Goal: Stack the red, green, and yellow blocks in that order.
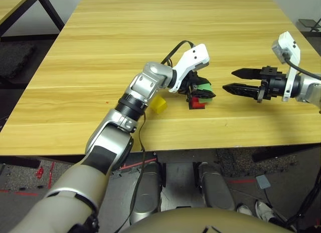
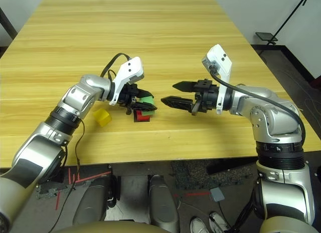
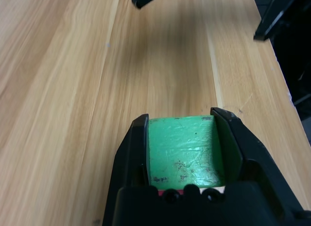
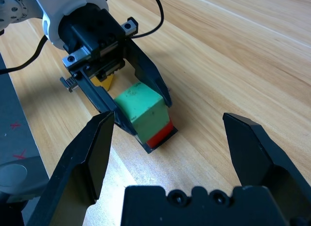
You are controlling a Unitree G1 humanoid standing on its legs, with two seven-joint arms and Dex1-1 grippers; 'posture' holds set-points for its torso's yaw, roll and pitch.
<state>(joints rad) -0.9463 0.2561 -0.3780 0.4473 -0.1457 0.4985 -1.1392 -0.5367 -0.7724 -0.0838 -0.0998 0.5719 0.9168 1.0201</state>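
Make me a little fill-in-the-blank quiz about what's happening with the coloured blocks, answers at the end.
The left end effector holds the ____ block. Directly beneath that block is the ____ block. The block lying apart on the table is ____. The right end effector stands ____, gripping nothing.

Missing words: green; red; yellow; open.

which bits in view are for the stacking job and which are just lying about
For the job:
- green block, between the left tool's fingers, over the red one
- red block
- yellow block, on the table

Just about:
- black patch under the red block
- black cable
- pair of shoes on the floor
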